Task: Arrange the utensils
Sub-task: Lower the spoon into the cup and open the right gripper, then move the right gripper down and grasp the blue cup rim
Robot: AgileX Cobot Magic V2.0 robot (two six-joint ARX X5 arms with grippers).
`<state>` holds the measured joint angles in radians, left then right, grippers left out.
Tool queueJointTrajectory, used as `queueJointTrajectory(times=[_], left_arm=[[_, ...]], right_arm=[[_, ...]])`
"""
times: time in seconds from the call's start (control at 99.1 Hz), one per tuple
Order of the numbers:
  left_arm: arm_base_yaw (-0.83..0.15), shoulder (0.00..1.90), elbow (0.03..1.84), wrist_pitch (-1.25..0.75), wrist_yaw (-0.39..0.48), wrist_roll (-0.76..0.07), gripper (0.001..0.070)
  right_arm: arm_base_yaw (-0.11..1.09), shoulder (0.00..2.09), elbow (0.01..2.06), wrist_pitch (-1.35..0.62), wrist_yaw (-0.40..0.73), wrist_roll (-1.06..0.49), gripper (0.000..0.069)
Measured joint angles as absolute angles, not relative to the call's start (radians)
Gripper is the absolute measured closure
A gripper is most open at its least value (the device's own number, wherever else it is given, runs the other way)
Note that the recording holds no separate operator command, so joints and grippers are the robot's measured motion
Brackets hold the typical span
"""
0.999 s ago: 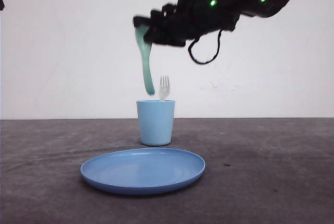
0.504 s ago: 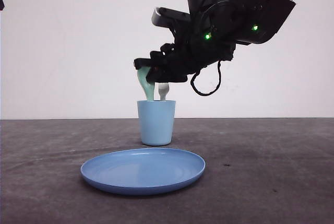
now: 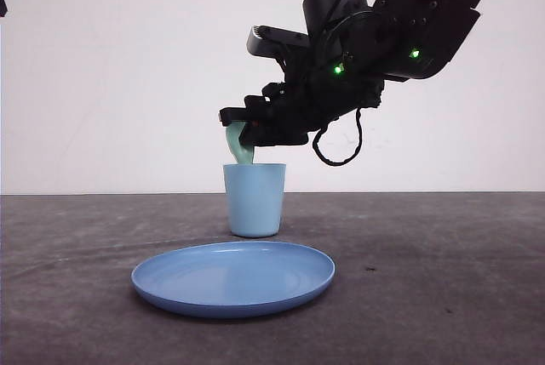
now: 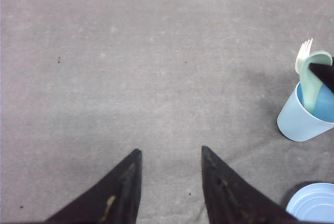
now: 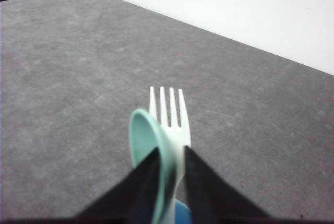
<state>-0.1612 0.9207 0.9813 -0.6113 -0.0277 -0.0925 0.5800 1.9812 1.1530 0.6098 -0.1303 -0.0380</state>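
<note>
Since a second earlier, my right hand (image 3: 243, 131) had dropped from high above the cup (image 3: 255, 200) to just over its rim, and the spoon (image 3: 239, 145) that had dangled clear in the air now reached down into the cup.

Nearest me on the front view, the round blue plate (image 3: 232, 278) lay flat on the dark grey table (image 3: 443, 280), apart from everything else. Just behind it stood the light blue cup, upright. Above the cup, the right hand was clamped narrowly on the mint-green spoon, bowl end upward. Its fingers (image 5: 201, 192) pinched the spoon (image 5: 146, 143) from both sides in the right wrist view, with the white fork (image 5: 169, 114) standing just behind the spoon, tines up.

From the left wrist view I saw the left hand (image 4: 169, 156) hanging over bare table (image 4: 130, 78), its fingers (image 4: 122, 187) spread wide with nothing between them. The cup (image 4: 305, 114) sat well off to one side, the fork (image 4: 302, 56) and spoon (image 4: 314, 78) both standing in it, and the plate's edge (image 4: 313, 203) showed close by.
</note>
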Motion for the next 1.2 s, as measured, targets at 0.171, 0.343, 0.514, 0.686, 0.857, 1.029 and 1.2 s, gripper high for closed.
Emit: queueJointTrajectory(times=[0.171, 0.343, 0.514, 0.686, 0.857, 1.029, 1.2], left_arm=[[-0.161, 0.921, 0.981, -0.611, -0.028, -0.093, 0.051], [-0.161, 0.921, 0.981, -0.611, -0.028, -0.092, 0.051], [-0.161, 0.921, 0.981, -0.611, -0.028, -0.092, 0.051], [-0.161, 0.921, 0.981, -0.611, -0.028, -0.091, 0.051], [-0.161, 0.921, 0.981, -0.611, -0.028, -0.078, 0.051], [-0.161, 0.921, 0.981, -0.611, -0.028, -0.072, 0.051], [-0.161, 0.921, 0.981, -0.611, -0.028, -0.071, 0.051]], right_arm=[[0.584, 1.98, 1.153, 0.608, -0.158, -0.036, 0.0345], [0.584, 1.924, 1.153, 0.553, -0.161, -0.036, 0.0309], [0.582, 1.789, 1.153, 0.397, -0.161, -0.036, 0.0307], [0.568, 1.653, 1.153, 0.17, -0.162, -0.036, 0.0307], [0.538, 1.518, 1.153, -0.062, -0.165, -0.036, 0.0307], [0.501, 1.436, 1.15, -0.254, -0.181, -0.029, 0.0307], [0.495, 1.415, 1.068, -0.257, -0.191, -0.026, 0.0305]])
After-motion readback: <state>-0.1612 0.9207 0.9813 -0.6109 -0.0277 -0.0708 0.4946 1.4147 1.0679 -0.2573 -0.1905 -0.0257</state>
